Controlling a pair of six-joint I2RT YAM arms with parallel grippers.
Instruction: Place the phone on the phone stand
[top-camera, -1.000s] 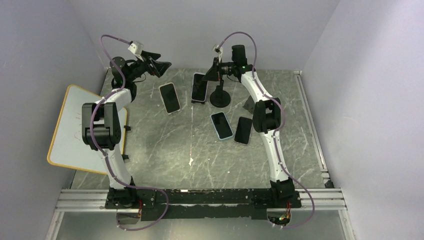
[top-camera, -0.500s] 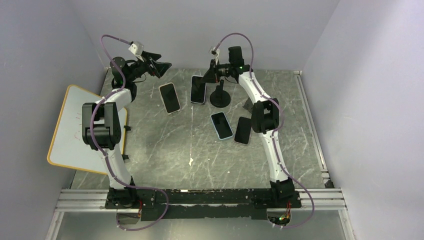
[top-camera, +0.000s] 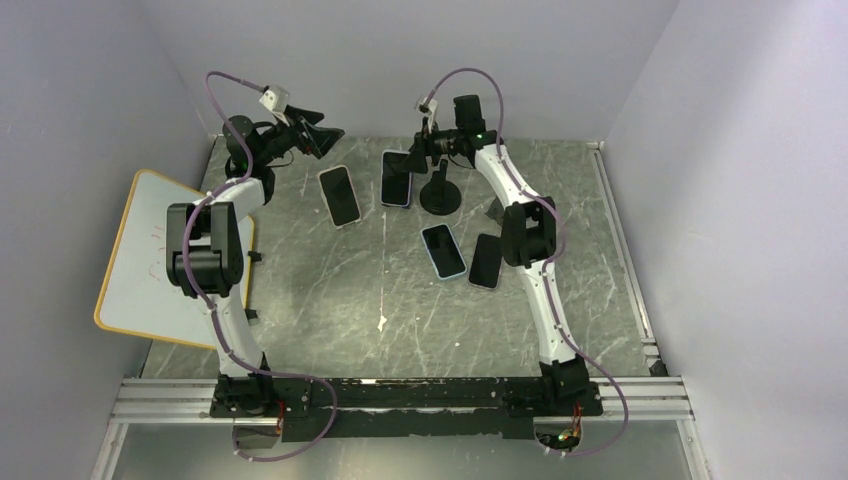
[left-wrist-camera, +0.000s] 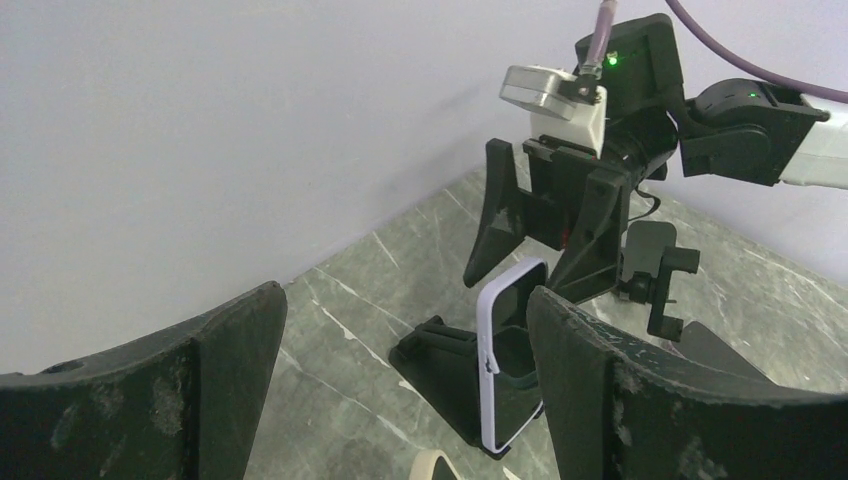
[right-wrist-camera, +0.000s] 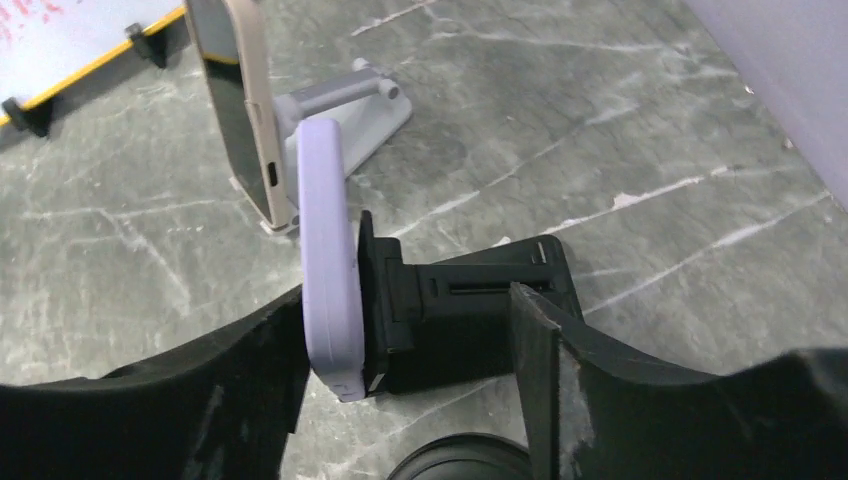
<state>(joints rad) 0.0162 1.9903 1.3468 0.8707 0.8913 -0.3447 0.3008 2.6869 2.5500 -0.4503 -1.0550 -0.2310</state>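
A lavender-cased phone (right-wrist-camera: 330, 250) leans upright against a black wedge phone stand (right-wrist-camera: 470, 300), its lower edge on the stand's lip (left-wrist-camera: 510, 360). My right gripper (right-wrist-camera: 410, 330) hangs open just above it, one finger on each side of the phone and stand, gripping neither. From above, the phone (top-camera: 397, 178) sits at the back of the table under that gripper (top-camera: 422, 148). My left gripper (top-camera: 318, 135) hovers open and empty at the back left, facing the stand (left-wrist-camera: 405, 300).
A beige-cased phone (right-wrist-camera: 240, 110) rests on a grey stand (right-wrist-camera: 350, 110) to the left. A round-based black stand (top-camera: 440, 195) is right of the lavender phone. Two phones (top-camera: 443, 250) (top-camera: 487, 260) lie flat mid-table. A whiteboard (top-camera: 130, 260) leans at the left.
My right gripper has opened and let go of the lavender phone, which now stays on the black stand. The left arm has barely shifted.
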